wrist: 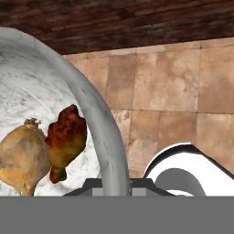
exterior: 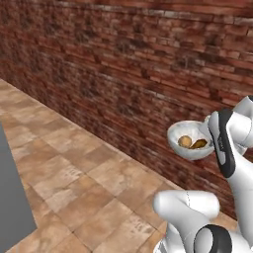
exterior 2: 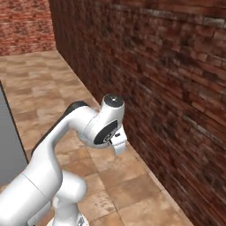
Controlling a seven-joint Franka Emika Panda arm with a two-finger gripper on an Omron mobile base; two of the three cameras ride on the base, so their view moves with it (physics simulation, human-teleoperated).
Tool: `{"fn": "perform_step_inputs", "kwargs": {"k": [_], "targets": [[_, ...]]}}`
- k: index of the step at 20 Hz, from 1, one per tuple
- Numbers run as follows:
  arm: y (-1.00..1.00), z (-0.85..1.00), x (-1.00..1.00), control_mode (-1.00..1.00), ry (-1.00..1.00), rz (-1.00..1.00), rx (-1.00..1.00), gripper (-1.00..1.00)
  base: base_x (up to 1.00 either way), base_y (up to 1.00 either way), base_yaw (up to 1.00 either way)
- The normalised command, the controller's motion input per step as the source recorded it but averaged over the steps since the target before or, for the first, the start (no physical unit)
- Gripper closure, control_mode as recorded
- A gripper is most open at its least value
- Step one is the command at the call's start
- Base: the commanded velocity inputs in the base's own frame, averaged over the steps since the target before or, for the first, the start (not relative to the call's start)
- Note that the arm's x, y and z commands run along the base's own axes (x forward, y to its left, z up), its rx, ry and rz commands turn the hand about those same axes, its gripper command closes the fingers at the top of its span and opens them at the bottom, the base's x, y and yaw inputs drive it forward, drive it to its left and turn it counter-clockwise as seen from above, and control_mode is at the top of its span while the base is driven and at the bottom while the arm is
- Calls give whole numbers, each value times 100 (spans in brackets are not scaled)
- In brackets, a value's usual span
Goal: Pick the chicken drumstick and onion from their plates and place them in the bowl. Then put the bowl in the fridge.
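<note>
Your left base view looks from behind the arm toward the brick wall (exterior: 123, 64), with the bowl (exterior: 189, 141) held up before it. Your right base view faces that same wall along its length. Your hand view sits close against the bowl's rim, looking down at the tiled floor (wrist: 183, 91).

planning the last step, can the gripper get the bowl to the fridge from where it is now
Probably not yet. The gripper is shut on the rim of the bowl, with the onion and drumstick inside, but ahead are a brick wall and tiled floor. The base likely has to drive first.
</note>
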Motion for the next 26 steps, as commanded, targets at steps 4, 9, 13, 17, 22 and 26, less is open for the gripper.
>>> {"fn": "perform_step_inputs", "kwargs": {"k": [4, 9, 13, 17, 22, 26], "targets": [[0, 0, 0, 100, 0, 0, 0, 100, 75, -1, 44], [0, 0, 0, 100, 0, 0, 0, 100, 79, 0, 41], [0, 0, 0, 100, 0, 0, 0, 100, 79, 0, 43], [0, 0, 0, 100, 0, 0, 0, 100, 82, 0, 40], [0, 0, 0, 100, 0, 0, 0, 100, 87, 0, 29], [0, 0, 0, 100, 0, 0, 0, 100, 91, -4, 3]]}}
